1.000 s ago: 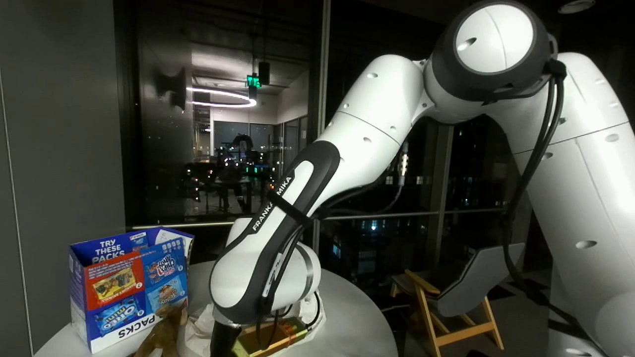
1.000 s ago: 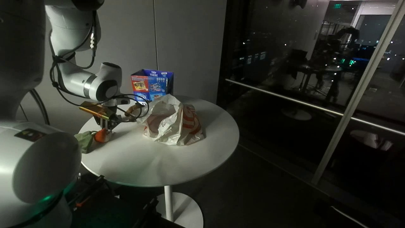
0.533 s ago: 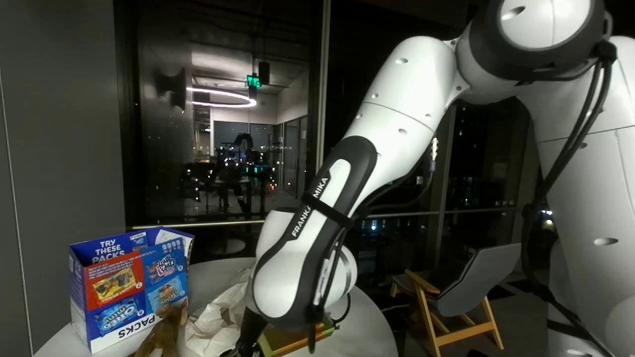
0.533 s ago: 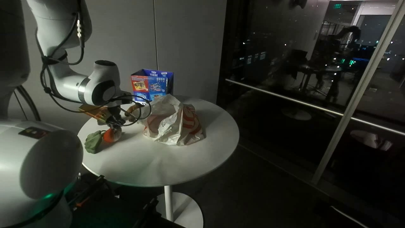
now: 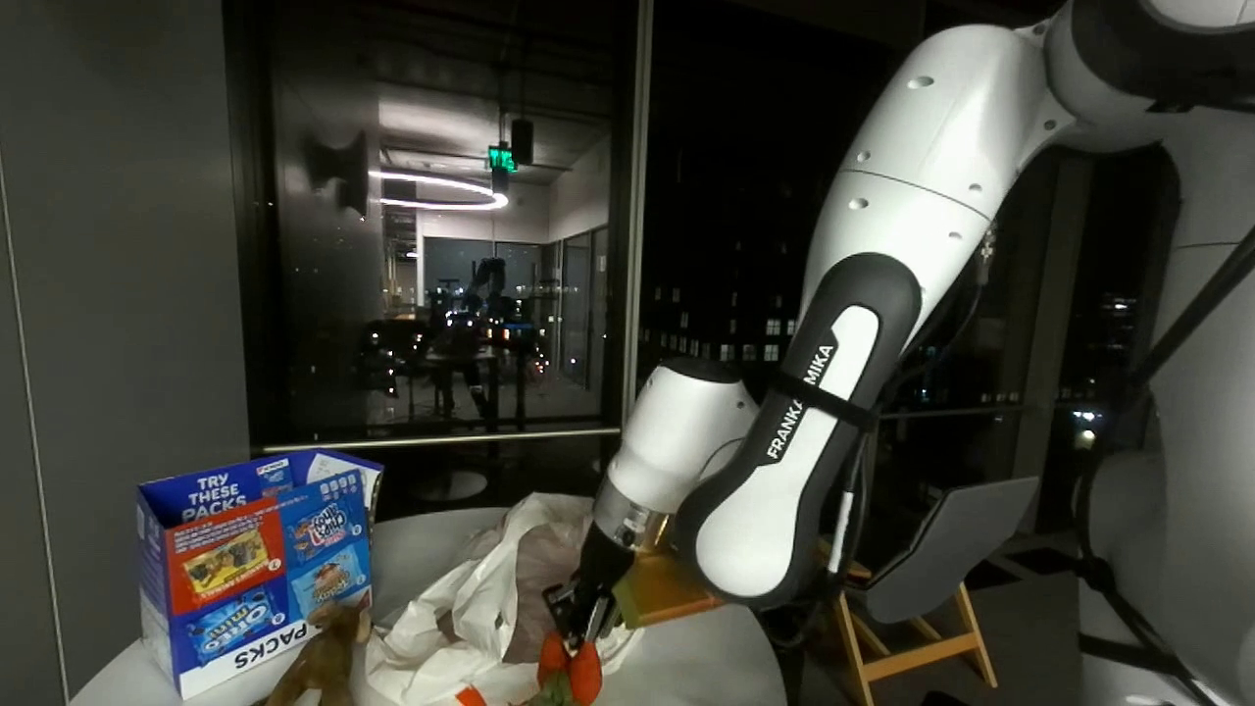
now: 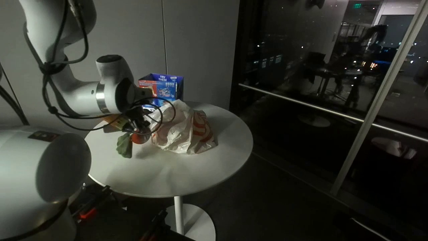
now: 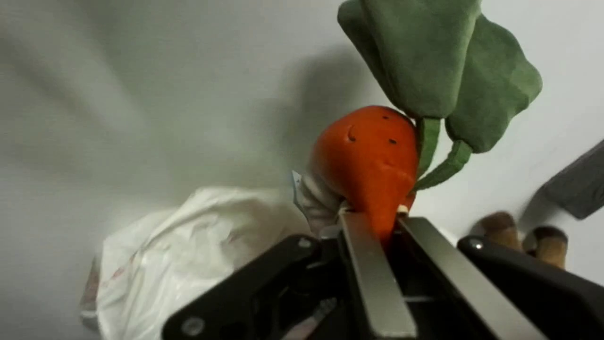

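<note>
We've got the pincer drawn almost together, and filling the thin gap left is the tapered tip of an orange-red toy radish, smiley face on it; looks soft, plush probably. Key relation: the root goes tip-first into the pincer, so the toy's long axis runs outward from it, roughly straight on, ending at the green leaves up and to the right in the wrist view. We'd call it held off the bench: its shadow falls to one side, apart from the root. Leaf contact with the surface we can't rule out. One arm only, so that's the near one. Toy is just beside the white plastic bag, which lies to its lower left in the wrist view; crumpled mouth seems turned toward the pincer side. Touching the bag or not, we can't tell. In both exterior views we also get a blue-and-red snack-pack box, upright near the grey wall. Brown toy animal in front of the box, beside the bag, cut off at the lower edge in an exterior view. Past the bench, a lounge chair, grey seat, wooden frame.
</note>
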Controlling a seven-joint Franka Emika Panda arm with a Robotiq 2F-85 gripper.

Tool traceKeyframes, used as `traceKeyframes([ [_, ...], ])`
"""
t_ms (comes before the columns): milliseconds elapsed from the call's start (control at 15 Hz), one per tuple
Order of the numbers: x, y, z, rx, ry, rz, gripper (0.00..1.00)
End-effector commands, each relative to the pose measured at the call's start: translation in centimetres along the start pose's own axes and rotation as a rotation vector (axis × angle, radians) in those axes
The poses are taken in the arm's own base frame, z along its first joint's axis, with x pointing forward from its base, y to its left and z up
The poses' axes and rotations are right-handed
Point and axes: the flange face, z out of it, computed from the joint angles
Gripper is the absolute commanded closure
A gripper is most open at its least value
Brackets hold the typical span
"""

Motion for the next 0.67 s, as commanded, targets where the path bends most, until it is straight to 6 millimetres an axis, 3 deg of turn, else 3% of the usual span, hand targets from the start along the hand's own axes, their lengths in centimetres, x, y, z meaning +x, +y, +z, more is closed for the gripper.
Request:
traceKeyframes([
  [0,5.5,3.9,-5.4,-0.071,0.14,-0.005,0.91],
  [200,9.0,4.8,-8.5,-0.19,0.25,-0.029,0.91],
  [267,9.4,4.5,-8.2,-0.218,0.262,-0.06,0.91],
  [333,8.9,3.7,-6.6,-0.203,0.238,-0.099,0.91],
  [600,6.0,-1.7,-3.7,-0.097,0.191,-0.246,0.91],
])
